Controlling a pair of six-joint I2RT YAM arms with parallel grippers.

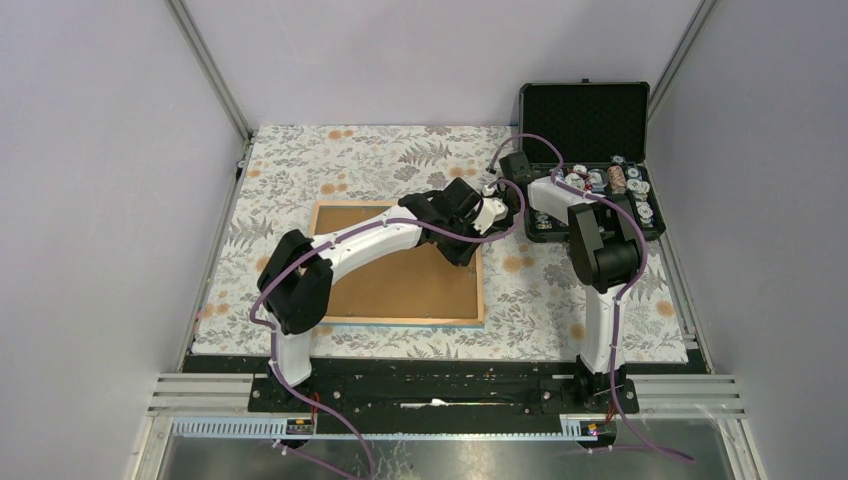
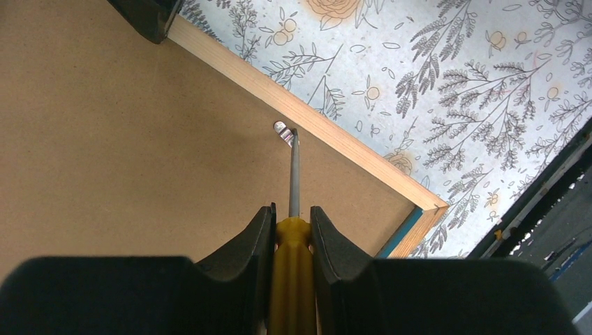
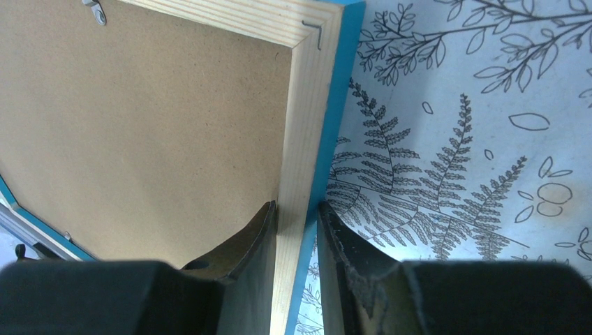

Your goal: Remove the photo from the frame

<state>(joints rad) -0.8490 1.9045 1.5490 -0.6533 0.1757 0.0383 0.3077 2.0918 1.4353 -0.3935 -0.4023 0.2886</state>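
The frame [image 1: 398,318] lies face down on the floral cloth, its brown fibreboard back [image 1: 400,285] up and pale wood rim around it. The photo is hidden under the backing. My left gripper [image 2: 292,213] is shut on a yellow-handled screwdriver [image 2: 293,241]; its metal tip touches a small metal tab [image 2: 280,128] on the backing beside the rim. My right gripper [image 3: 299,209] is shut on the frame's wood rim [image 3: 304,139] near a corner, one finger on the backing side, one on the blue outer edge [image 3: 334,125]. In the top view both grippers [image 1: 478,215] meet at the frame's far right corner.
An open black case [image 1: 585,120] with small parts stands at the back right, close behind the right arm. The floral cloth [image 1: 380,150] covers the table. Metal rails run along the near edge, and grey walls stand on both sides.
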